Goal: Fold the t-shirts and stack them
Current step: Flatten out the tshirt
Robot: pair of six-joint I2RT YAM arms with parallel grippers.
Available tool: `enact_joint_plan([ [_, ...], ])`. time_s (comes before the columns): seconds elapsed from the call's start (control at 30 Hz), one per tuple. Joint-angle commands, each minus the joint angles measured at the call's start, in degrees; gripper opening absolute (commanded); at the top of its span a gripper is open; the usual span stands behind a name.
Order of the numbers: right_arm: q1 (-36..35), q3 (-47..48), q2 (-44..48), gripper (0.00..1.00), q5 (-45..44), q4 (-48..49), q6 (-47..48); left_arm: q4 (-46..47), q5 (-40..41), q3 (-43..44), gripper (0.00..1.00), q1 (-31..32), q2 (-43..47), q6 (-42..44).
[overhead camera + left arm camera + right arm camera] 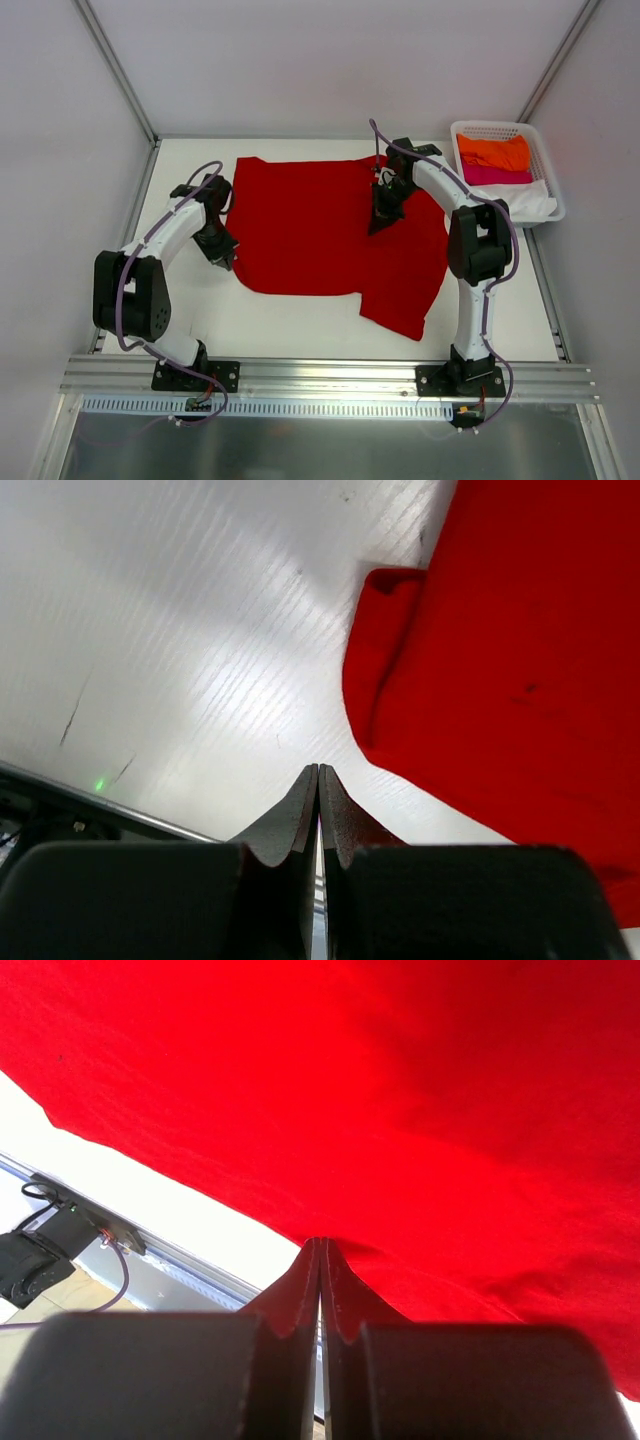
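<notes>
The left arm (160, 240) folds its elbow out to the left. Its white forearm reaches away from the base and inward, and the wrist tips the left hand (224, 258) downward. In the left wrist view its two dark fingers (290, 825) are pressed flat together, with no gap between them. The right arm (470, 250) rises from its base, bends at the elbow and stretches back and slightly inward. The right hand (380, 222) points down, and its fingers (295, 1295) are likewise closed tip to tip.

White table (300, 330) under bright, even light, faint ribbed lines running across it. Plain white walls (330, 60) close in on three sides, metal posts (117, 70) in the corners, aluminium rail (330, 377) along the near edge.
</notes>
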State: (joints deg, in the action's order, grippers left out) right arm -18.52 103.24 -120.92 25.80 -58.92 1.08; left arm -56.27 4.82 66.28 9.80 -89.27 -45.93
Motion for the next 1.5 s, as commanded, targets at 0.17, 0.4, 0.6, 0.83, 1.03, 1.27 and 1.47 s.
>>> enact_joint_plan([
  [0.17, -0.37, 0.47, 2.62, 0.0, 1.44, -1.11, 0.94, 10.3, -2.62, -4.05, 0.0, 0.39, 0.77, 4.71],
  [0.4, -0.37, -0.06, 2.71, 0.01, 1.62, -1.03, 0.85, 14.52, -0.69, -7.92, 0.0, 0.39, -1.78, 4.45],
  [0.6, -0.37, 0.12, 2.53, 0.01, 2.06, -1.11, 0.94, 20.49, -0.77, -10.29, 0.0, 0.39, -1.95, 4.89],
  [0.83, -0.37, 0.65, 2.18, 0.01, 2.76, -1.2, 0.76, 24.45, -0.6, -9.68, 0.0, 0.31, -3.19, 4.8],
  [1.03, -0.2, 0.82, 1.83, 0.01, 2.94, -1.2, 0.76, 24.72, 0.36, -8.8, 0.0, 0.39, -6.87, 5.33],
  [1.27, -0.37, 1.35, 1.74, 0.01, 2.67, -1.29, 0.5, 19.2, 7.21, -9.59, 0.0, 0.39, -6.7, 2.26],
  [1.47, -0.29, 1.79, 1.13, 0.01, 2.94, -1.29, 0.24, 9.45, 12.58, -9.15, 0.0, 0.39, -3.81, -2.84],
])
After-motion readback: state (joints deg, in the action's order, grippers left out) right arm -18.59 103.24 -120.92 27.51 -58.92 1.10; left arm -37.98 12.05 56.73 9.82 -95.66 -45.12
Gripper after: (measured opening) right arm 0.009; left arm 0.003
